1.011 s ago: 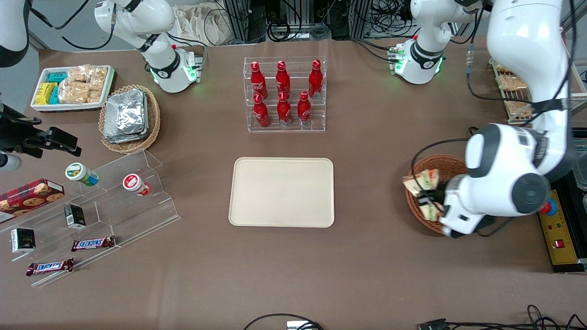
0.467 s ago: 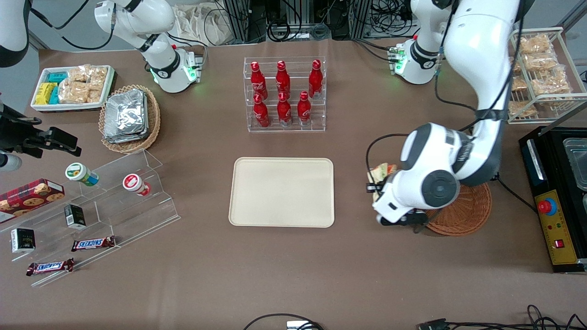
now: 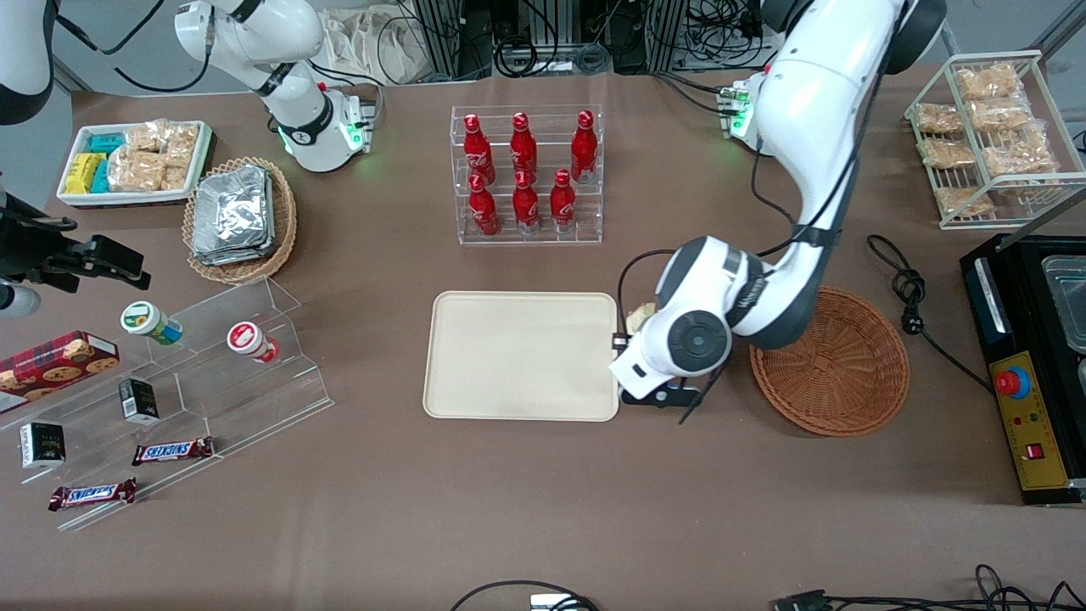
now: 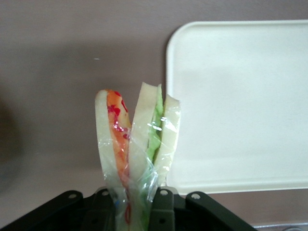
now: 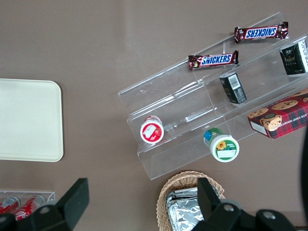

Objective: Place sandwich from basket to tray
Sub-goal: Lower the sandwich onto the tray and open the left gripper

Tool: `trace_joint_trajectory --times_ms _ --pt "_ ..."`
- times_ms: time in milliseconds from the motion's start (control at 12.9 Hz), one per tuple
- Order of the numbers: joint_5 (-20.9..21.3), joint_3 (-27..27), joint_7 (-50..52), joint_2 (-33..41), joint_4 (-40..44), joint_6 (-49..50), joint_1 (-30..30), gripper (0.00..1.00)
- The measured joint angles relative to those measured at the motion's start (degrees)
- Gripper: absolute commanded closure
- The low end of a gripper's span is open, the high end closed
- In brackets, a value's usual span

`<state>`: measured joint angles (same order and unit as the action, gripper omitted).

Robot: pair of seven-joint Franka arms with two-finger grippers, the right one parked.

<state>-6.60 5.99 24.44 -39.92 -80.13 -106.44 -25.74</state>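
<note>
Left arm's black two-finger gripper [image 4: 129, 204]: fingers clamped on the plastic-wrapped triangular wedge sandwich [image 4: 137, 144], pale bread with red-orange and green filling stripes, held upright above the brown table [image 3: 526, 492]. The sandwich hangs just beside the edge of the large flat cream-beige rectangular tray [image 3: 521, 355], at the tray's end toward the working arm, over bare table. Round reddish-brown woven wicker basket [image 3: 830, 362]: near the tray, farther toward the working arm's end. Clear rack of red bottles [image 3: 526, 174]: farther from the front camera than the tray.
</note>
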Motion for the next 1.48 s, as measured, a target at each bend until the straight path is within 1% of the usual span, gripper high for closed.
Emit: trace_joint_trajectory --times_ms 389,622,778,933,1011,1089,1478 --pt "-2.7 0.0 4.9 -3.7 0.4 -8.7 -5.1 0.93" --pt "-2.8 0.0 5.1 -5.9 2.0 -9.0 -5.6 0.94" --pt "-2.8 0.0 5.1 -7.1 2.3 -8.9 -5.6 0.97" --pt "-2.8 0.0 5.1 -7.5 2.4 -7.3 -5.6 0.97" --pt "-2.8 0.0 5.1 -7.5 2.5 -6.0 -5.6 0.74" --pt "-2.8 0.0 5.1 -7.5 2.6 -5.4 -5.7 0.01" --pt "-2.8 0.0 5.1 -7.4 3.5 -5.3 -5.7 0.0"
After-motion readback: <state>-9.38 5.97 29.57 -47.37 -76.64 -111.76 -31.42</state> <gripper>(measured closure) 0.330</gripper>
